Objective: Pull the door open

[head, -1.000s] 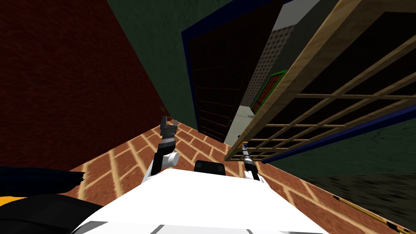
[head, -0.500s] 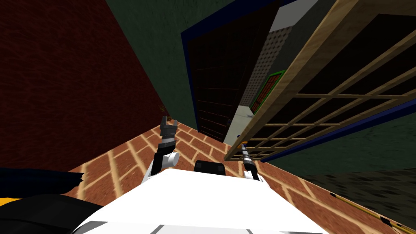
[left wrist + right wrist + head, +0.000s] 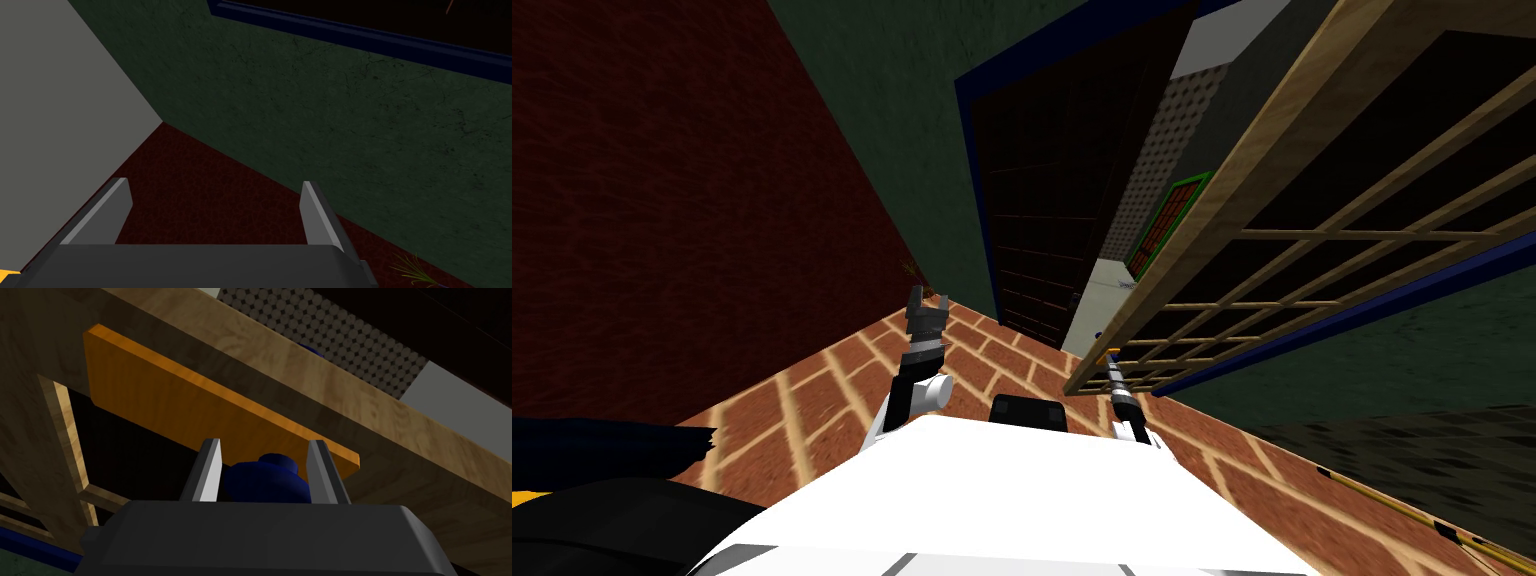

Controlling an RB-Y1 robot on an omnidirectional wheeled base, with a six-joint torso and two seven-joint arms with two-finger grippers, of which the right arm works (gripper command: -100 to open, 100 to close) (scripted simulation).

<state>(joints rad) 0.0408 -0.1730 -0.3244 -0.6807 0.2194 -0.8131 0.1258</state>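
Observation:
The door point(image 3: 1312, 180) is a light wooden frame with a lattice of thin bars over dark panes, swung partly out from its blue-framed opening. An orange plate point(image 3: 165, 400) on its edge rail carries a dark blue knob point(image 3: 265, 480). My right gripper point(image 3: 265, 475) is shut on that knob, a finger pressing each side; in the head view it point(image 3: 1113, 367) meets the door's low corner. My left gripper point(image 3: 215, 210) stands open with nothing between its fingers, held up over the brick floor point(image 3: 812, 400) to the left point(image 3: 927, 305).
A dark red wall point(image 3: 662, 200) runs along my left and a dark green wall point(image 3: 902, 130) stands ahead. A second dark door point(image 3: 1052, 200) in a blue frame lies ahead. Through the gap a pale floor point(image 3: 1102, 295) shows. A yellow-black strip point(image 3: 1412, 515) lies at right.
The door has swung slightly further out, and the whole head view has shifted a little. My right gripper stays shut on the knob; the left arm has not moved.

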